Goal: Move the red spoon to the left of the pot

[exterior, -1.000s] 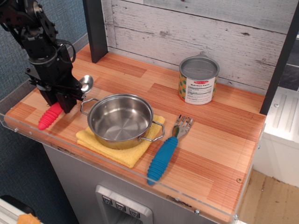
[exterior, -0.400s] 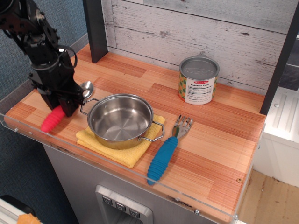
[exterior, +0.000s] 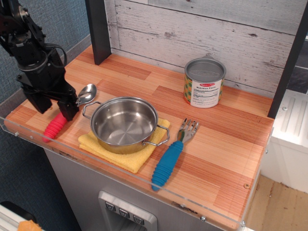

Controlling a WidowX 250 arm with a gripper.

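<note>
The red spoon (exterior: 54,127) lies on the wooden counter just left of the pot (exterior: 123,123). Its red ribbed handle points to the front left edge and its silver bowl (exterior: 87,93) lies near the pot's left loop handle. The pot is a small shiny steel pot and stands on a yellow cloth (exterior: 122,158). My gripper (exterior: 55,110) is over the middle of the spoon with its two black fingers spread apart, one on each side of the handle. It is open and does not hold the spoon.
A blue-handled fork (exterior: 168,160) lies right of the pot. A labelled tin can (exterior: 204,83) stands at the back right. A dark post (exterior: 98,30) rises at the back left. The counter has a clear plastic rim (exterior: 29,135) along its front edge.
My gripper was shut on the spoon's handle; its fingers have since spread and it has shifted a little left. The spoon has settled on the counter beside the pot.
</note>
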